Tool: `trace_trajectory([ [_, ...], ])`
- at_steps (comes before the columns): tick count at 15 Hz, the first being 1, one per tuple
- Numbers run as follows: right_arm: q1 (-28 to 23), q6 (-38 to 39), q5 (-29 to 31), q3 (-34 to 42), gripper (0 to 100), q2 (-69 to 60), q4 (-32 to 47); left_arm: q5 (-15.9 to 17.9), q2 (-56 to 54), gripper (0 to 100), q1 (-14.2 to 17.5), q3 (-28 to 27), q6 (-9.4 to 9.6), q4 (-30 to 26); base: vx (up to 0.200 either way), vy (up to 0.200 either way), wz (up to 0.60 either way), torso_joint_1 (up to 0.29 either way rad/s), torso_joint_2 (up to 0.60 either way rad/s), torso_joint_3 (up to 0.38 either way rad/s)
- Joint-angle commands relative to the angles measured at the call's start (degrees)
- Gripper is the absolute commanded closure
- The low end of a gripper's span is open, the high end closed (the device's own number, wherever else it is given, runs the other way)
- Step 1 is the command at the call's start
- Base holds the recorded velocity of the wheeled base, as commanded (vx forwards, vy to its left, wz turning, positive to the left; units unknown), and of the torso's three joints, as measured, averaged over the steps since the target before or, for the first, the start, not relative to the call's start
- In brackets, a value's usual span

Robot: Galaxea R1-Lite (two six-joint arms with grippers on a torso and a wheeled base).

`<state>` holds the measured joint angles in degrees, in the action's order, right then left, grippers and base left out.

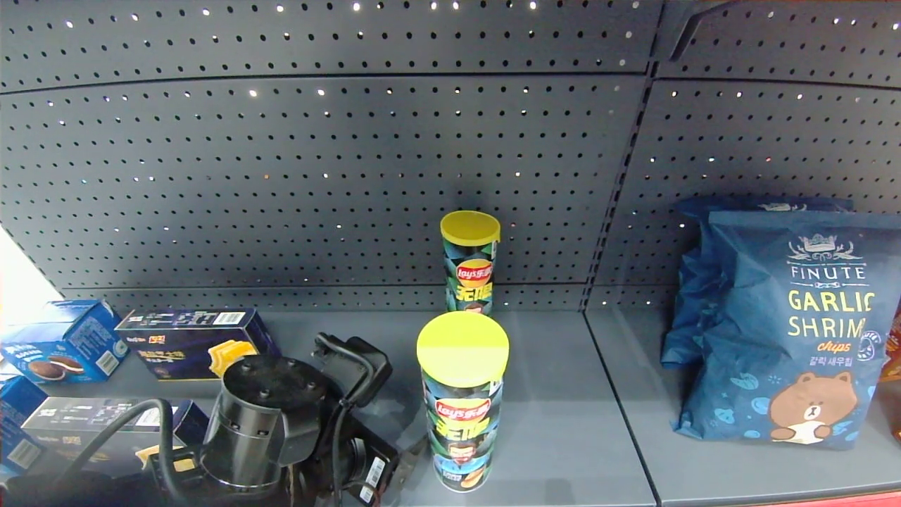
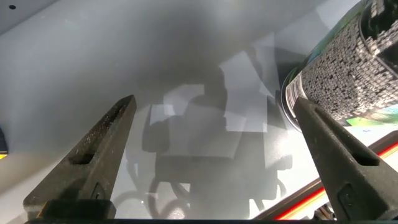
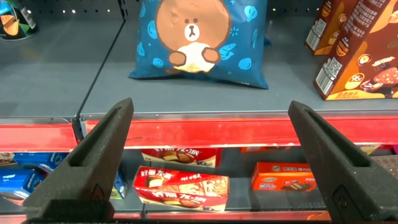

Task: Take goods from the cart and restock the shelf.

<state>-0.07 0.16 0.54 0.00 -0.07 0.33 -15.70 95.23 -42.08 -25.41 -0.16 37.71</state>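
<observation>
A blue foil chip bag (image 1: 795,331) overruns the head view's right edge. The left wrist view crops a patterned cylindrical can (image 2: 354,68).

The front can (image 1: 462,422) and rear can (image 1: 470,271) have yellow lids and dark blue-green patterned bodies. The chip bag (image 1: 781,331) is navy with a brown bear; the back panel (image 1: 317,155) is grey, dotted with holes.

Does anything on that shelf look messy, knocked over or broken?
Nothing looks spilled or damaged. The front can and the back can stand upright. The only untidy spot is the left end of the shelf, where the snack boxes lie at mixed angles rather than in a row. The blue chip bags slouch slightly.
</observation>
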Motion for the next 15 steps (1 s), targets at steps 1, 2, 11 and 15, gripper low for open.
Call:
trace_trajectory([
  [1,-0.01,0.02,-0.01,0.0,0,0.07,0.02,-0.03,0.3,0,-0.19,-0.08,-0.02,0.0,0.0,0.0,0.0,0.0,0.0,0.0],
  [2,-0.01,0.02,-0.01,0.0,0,0.07,0.02,-0.03,0.3,0,-0.19,-0.08,-0.02,0.0,0.0,0.0,0.0,0.0,0.0,0.0],
  [11,-0.01,0.02,-0.01,0.0,0,0.07,0.02,-0.03,0.39,0,-0.37,0.0,-0.02,0.0,0.0,0.0,0.0,0.0,0.0,0.0],
  [15,-0.01,-0.07,-0.01,0.0,0,0.07,0.02,-0.12,0.39,0,-0.55,0.09,-0.02,0.0,0.0,0.0,0.0,0.0,0.0,0.0],
])
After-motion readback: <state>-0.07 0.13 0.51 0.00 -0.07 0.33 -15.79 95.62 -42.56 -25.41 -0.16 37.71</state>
